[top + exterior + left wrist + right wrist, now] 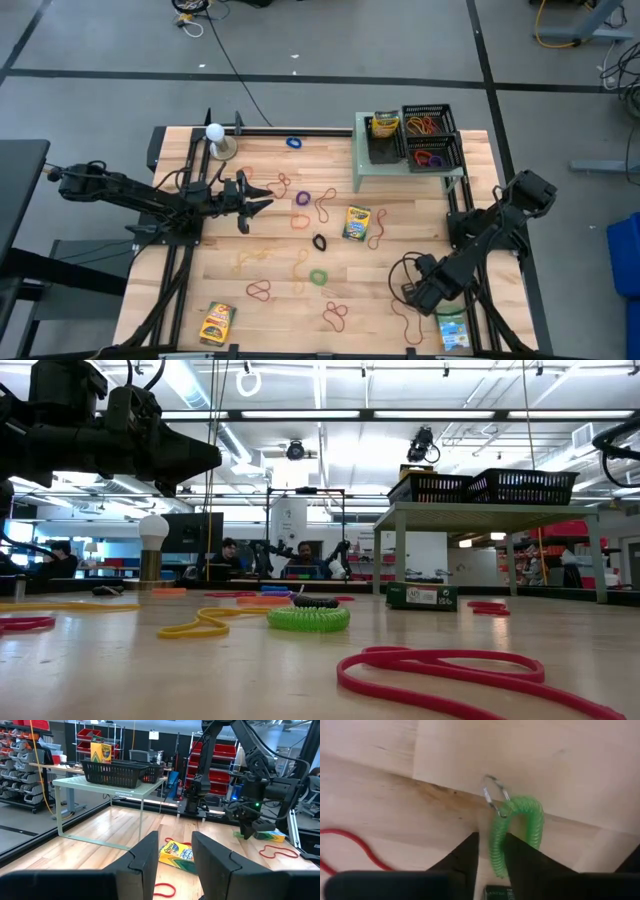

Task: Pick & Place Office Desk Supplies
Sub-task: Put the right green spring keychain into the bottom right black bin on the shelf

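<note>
1. Closest to the front edge, the right gripper (492, 839) is down low over the table (280, 300). Its fingers are narrowed onto a green coil (517, 820) with a key ring on it. It looks pinched, though I can't tell if it's off the wood.
2. One box (217, 320) lies front left, and another box (452, 328) sits just beside that gripper.
3. In the middle, loose bands (318, 205) lie flat all over, with a third box (356, 222) among them.
4. The left gripper (255, 197) hovers on the left side with fingers partly open and empty. My guess is it's parked clear of the right arm.
5. At the far side, black baskets (430, 135) sit on a green stand (375, 170). They hold bands and a box, so that's probably the drop spot.
</note>
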